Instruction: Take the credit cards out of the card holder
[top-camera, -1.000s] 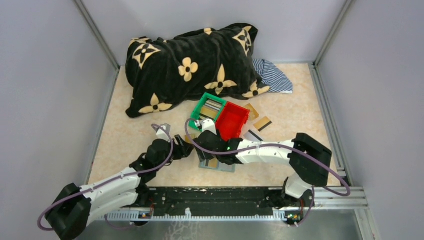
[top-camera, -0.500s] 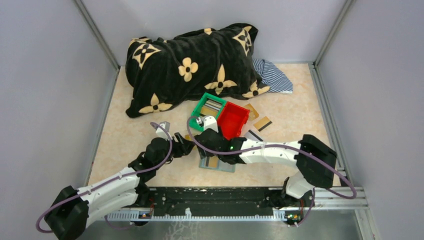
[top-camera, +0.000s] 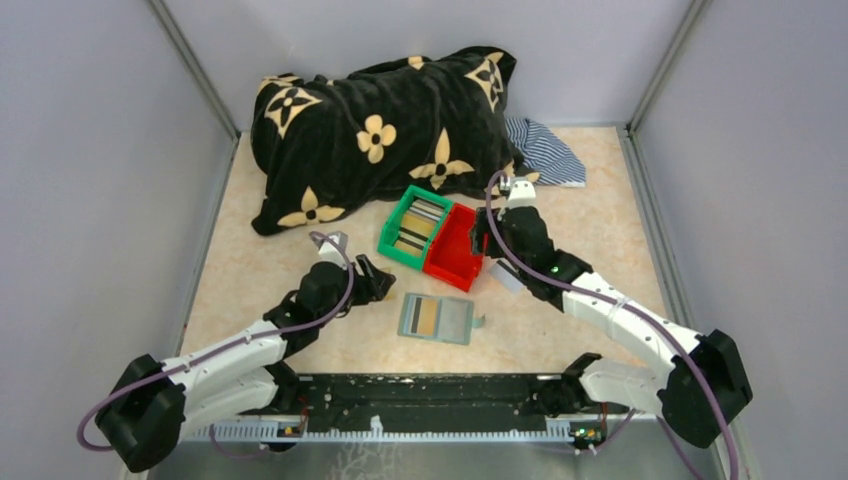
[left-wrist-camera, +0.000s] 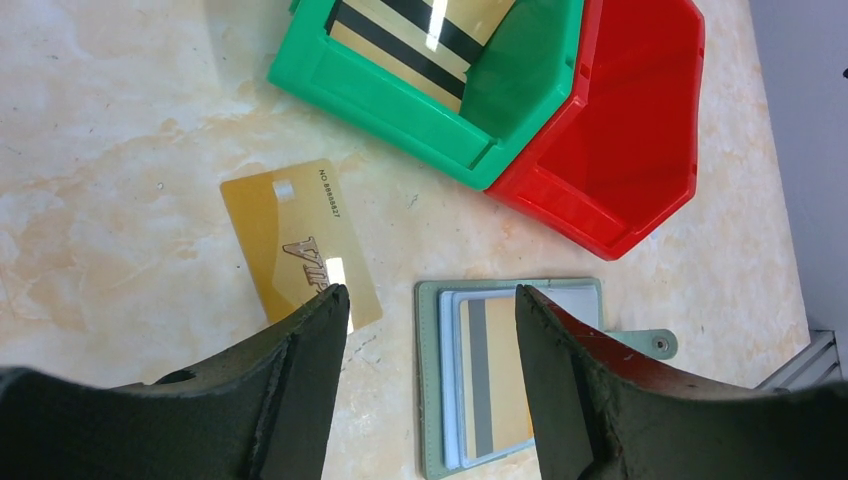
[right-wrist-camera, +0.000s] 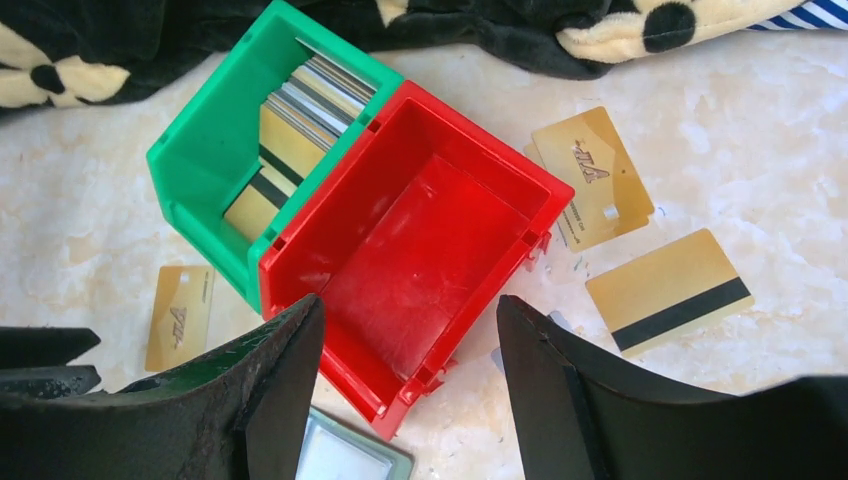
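Beige marbled desk (top-camera: 230, 260) underneath; left claw (left-wrist-camera: 430, 300) spread wide and empty beside the card holder (top-camera: 440, 318), right claw (right-wrist-camera: 410, 310) equally agape, gripping nothing, above red bin (right-wrist-camera: 440, 250). Holder open flat between the arms: soft, floppy, probably prone to sliding. In its clear pocket, credit card (left-wrist-camera: 495, 385): thin, stiff, slick, light; best pinched at the exposed edge.

My left arm (top-camera: 225, 355) runs from its base at 7 o'clock out toward 1 o'clock, low and stretched, wrist pitched down. Left end effector (top-camera: 372, 283): jaws spread apart, fingers (left-wrist-camera: 300, 385) aimed right and only slightly down. My right arm (top-camera: 620, 315) runs from 5 o'clock toward 11, forearm extended. Right end effector (top-camera: 487, 238): jaws gaping too, pointed left and only slightly down, well apart from the left one, at its 2 o'clock.
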